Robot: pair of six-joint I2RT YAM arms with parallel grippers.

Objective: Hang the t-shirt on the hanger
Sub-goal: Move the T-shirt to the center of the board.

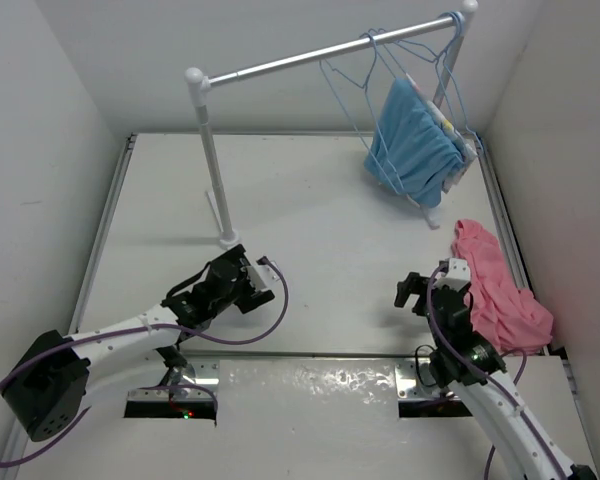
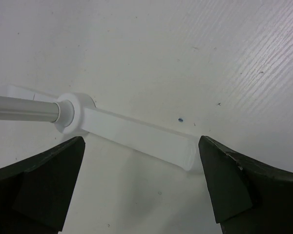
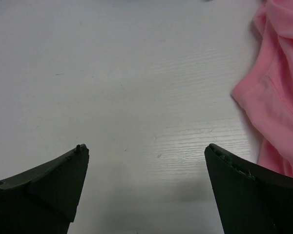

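Left claw [image 1: 248, 278] hovered low over the tabletop [image 1: 330, 230], jaws spread as wide as they went, nothing between them; its wrist view looked straight onto the foot [image 2: 136, 134] of the white post [image 1: 212, 160] that carried the silver rail [image 1: 310, 60]. Further right on the rail hung a cluster of light-blue wire hangers; at least one, the hanger [image 1: 352, 92], looked bare, and just beyond it another bore a light-blue garment [image 1: 412, 140], not the task's item. How many hangers sat in the cluster could not be told from the top view. Right claw [image 1: 412, 290] was likewise fully open and empty, poised over bare tabletop near the front. The t-shirt [image 1: 495, 290], salmon pink, lay crumpled in a long heap on the tabletop at the far right, close to the side wall and just beside the right arm; in the right wrist view only its edge and a hem showed at the frame's right side, apart from the claw's fingers. Judgement: the task stood at its opening step, with neither shirt nor hanger taken up. The next move called for the right claw to swing rightward and pinch the shirt, preferably near the collar or a shoulder, though neither could be picked out in the heap. The left claw, meanwhile, was well apart from the bare hanger and would have to reach up and across to steady or unhook it. The thin wire would likely swing on contact.
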